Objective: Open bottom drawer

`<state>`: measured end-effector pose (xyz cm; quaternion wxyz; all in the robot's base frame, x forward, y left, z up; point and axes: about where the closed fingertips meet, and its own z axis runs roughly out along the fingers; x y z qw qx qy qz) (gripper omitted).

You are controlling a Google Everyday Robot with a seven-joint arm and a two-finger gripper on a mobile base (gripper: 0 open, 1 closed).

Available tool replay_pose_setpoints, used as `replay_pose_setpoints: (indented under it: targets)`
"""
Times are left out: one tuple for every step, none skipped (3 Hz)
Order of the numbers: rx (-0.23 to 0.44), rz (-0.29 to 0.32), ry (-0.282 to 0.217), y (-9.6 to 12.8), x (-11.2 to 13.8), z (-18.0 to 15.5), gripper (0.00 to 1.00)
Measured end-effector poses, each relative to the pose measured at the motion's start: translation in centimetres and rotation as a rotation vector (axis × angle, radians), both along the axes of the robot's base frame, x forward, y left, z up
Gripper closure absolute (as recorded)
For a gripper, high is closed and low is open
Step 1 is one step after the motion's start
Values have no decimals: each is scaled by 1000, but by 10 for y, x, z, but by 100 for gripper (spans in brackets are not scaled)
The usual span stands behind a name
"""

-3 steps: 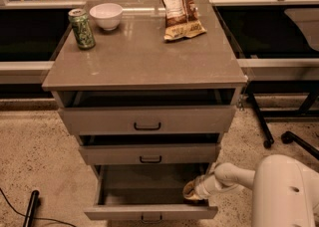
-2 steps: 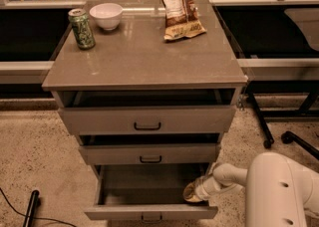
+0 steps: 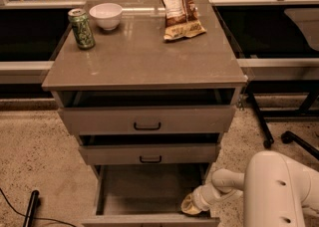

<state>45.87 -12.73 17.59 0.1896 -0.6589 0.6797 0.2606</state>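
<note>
The bottom drawer [image 3: 149, 219] is the lowest of three grey-brown drawers. It stands pulled far out, its inside open to view, and its front panel sits at the frame's bottom edge. My gripper [image 3: 192, 204] is low at the drawer's right front corner, just behind the front panel, at the end of my white arm [image 3: 279, 191], which comes in from the lower right. The drawer's handle is cut off by the frame edge.
The middle drawer [image 3: 149, 154] and top drawer [image 3: 147, 120] each stand slightly out. On the cabinet top [image 3: 144, 56] are a green can [image 3: 81, 28], a white bowl [image 3: 105, 15] and a snack bag [image 3: 178, 6]. Black chair legs [image 3: 279, 131] stand to the right.
The gripper and the bottom drawer's front sit a little lower in the frame than before. The arm's white body has shifted slightly left.
</note>
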Motion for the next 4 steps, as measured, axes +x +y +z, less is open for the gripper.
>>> replay_pose_setpoints:
  targets:
    - [66,17,33,8,-25,9,100]
    - [153,75,-8,19,-38,26,100]
    - [194,204,-137,47,-40,62,100]
    - [184,289,-244,71,-43,88,84]
